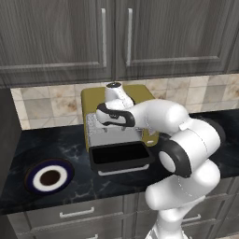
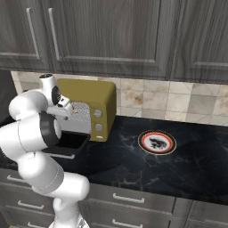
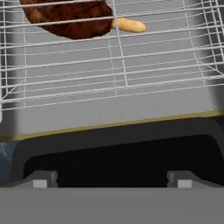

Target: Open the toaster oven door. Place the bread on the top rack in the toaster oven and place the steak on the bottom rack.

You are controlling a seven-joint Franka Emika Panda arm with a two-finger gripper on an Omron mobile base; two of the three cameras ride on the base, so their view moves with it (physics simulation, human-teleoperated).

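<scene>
Steak (image 3: 65, 17) lies on a wire rack (image 3: 122, 74) at the hand view's upper left, beyond the lowered toaster oven door (image 3: 113, 148), its long axis running left to right. The hand (image 3: 113, 179), at the bottom edge, is spread wide and empty, facing the toaster oven (image 2: 95, 104).

Arm (image 1: 186, 154) folded forward, elbow high; end effector (image 3: 112, 177) tilted downward, fingers spread wide, holding nothing

One oven (image 1: 140, 95), two plates (image 1: 49, 177) (image 2: 156, 142)
</scene>
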